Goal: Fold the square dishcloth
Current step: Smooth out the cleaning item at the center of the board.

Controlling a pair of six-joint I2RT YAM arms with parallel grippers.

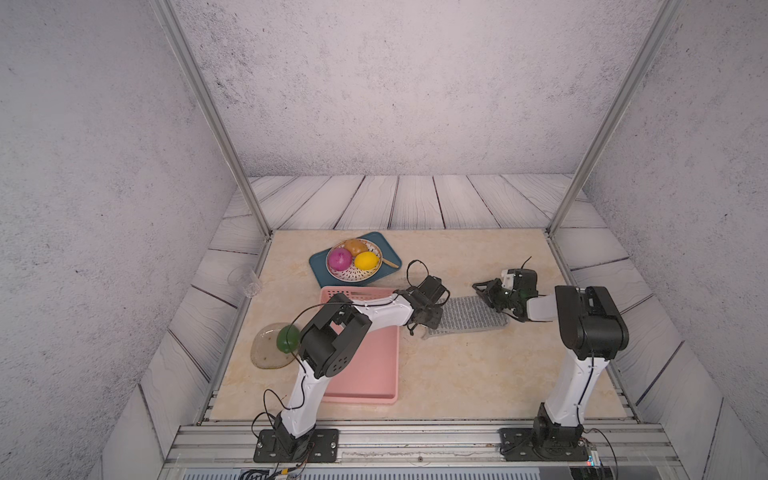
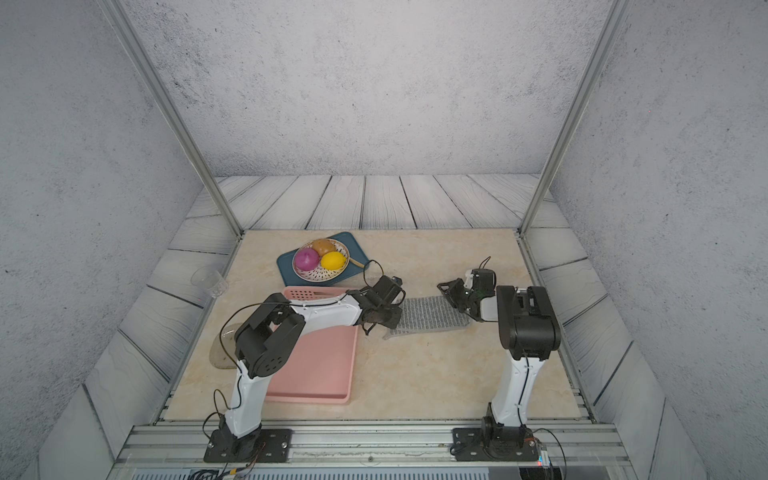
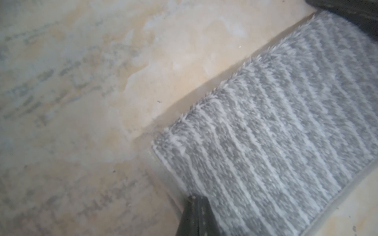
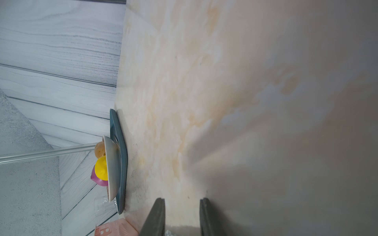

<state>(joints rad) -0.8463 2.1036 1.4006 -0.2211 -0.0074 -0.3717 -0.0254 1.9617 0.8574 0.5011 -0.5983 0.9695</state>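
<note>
Square dishcloth (image 1: 467, 316), grey with white stripes, lying folded flat on the table (image 1: 457, 374) just right of the pink basket (image 1: 365, 370), between two hands: left hand (image 1: 430, 319) closed, tips at its left end; right hand (image 1: 482, 286) open, empty, above its far right corner.

The dishcloth (image 3: 276, 143) is soft, fluffy cloth with a short pile, edged by a flat woven hem. The table (image 1: 457, 374) has a smooth, marble-look top with a faint sheen. The pink basket (image 1: 365, 365) and the blue tray (image 1: 320, 264) look like smooth, matt plastic. The cup (image 1: 245, 280) is clear and glossy. The frame posts (image 1: 209, 108) are dull silver metal. The walls (image 1: 395, 83) look rough and speckled, and the boards (image 1: 415, 203) show a matt wood grain. The arm shells (image 1: 386, 313) are smooth white plastic.
</note>
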